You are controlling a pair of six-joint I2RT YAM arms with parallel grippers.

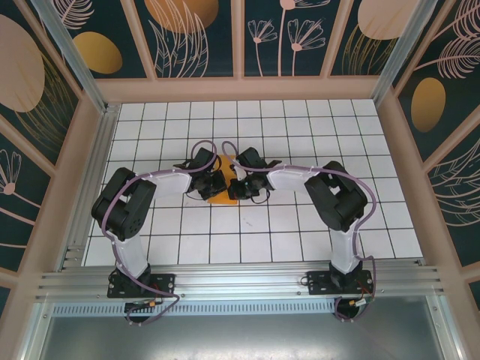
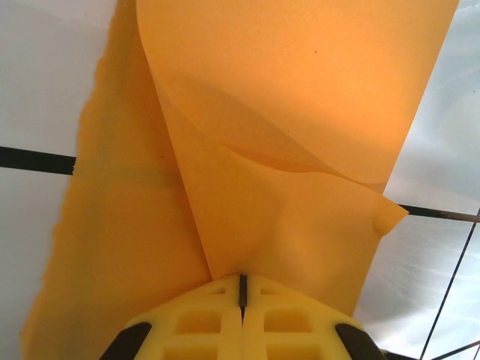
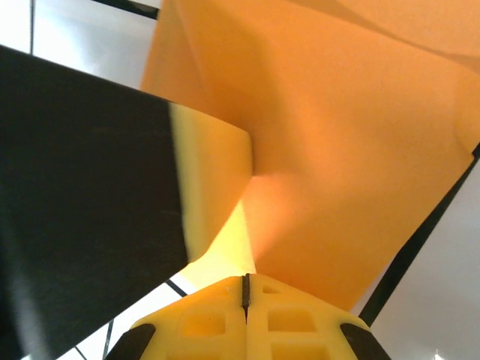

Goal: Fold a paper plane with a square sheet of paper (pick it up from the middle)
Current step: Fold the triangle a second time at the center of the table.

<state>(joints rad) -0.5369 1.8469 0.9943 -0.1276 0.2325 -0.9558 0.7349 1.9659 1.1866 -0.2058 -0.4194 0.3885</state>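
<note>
Top external view: two arms reach in from the near edge and meet over the middle of the white tiled counter [image 1: 300, 232].
Left arm [image 1: 127, 210]: its elbow stands out to the left and its forearm runs to the right, toward the centre.
Left fingers [image 2: 225, 292]: yellow, pressed together so that only a thin dark seam is between them. In the left wrist view they are clenched on the orange paper sheet [image 2: 300, 112], which comes to a point at their tips.
Orange paper sheet: it is at the centre of the counter, between the two arms, and both pairs of fingers grasp it. From above only small parts of it show, beside the black wrist parts. It is not flat: in the left wrist view one layer curls over another, with a soft curved crease across the middle and a small bent corner at the right.
Black line [image 2: 37, 159]: a grid line of the counter; it passes behind the paper in the left wrist view.
Right fingers [image 3: 229, 292]: yellow too, closed to a thin seam. In the right wrist view they pinch the same paper, which rises from their tips and spreads up to the right.
Black part with a yellow face [image 3: 90, 195]: it stands at the left of the right wrist view and its yellow edge touches the paper; I cannot tell what it belongs to.
Right arm [image 1: 337, 202]: its elbow stands out to the right and its forearm runs to the left, so the two wrists are just beside each other.
</note>
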